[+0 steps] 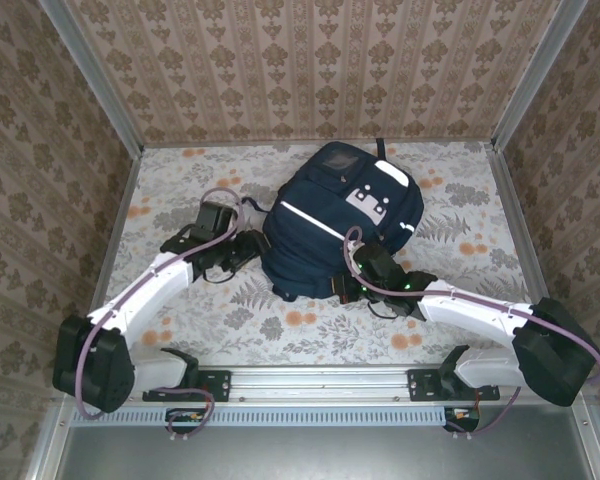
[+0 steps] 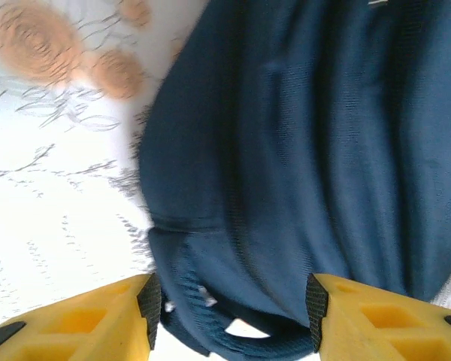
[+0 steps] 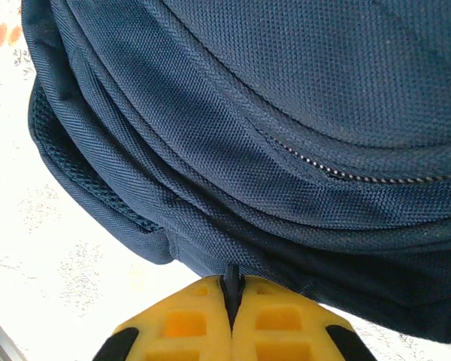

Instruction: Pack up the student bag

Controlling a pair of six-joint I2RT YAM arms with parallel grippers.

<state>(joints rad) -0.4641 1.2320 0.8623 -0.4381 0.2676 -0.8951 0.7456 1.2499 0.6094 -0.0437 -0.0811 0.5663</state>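
The student bag [image 1: 335, 215] lies front-up in the middle of the floral worktop [image 1: 280, 335], its top angled toward the near left corner. We see the left pincer [image 2: 229, 301] at the bag's left edge, its yellow fingers standing well apart with navy fabric and a dark strap loop between them. The right pincer [image 3: 231, 289] sits at the bag's near right edge, pressed fully closed just beside a seam. We cannot tell whether it pinches any fabric.
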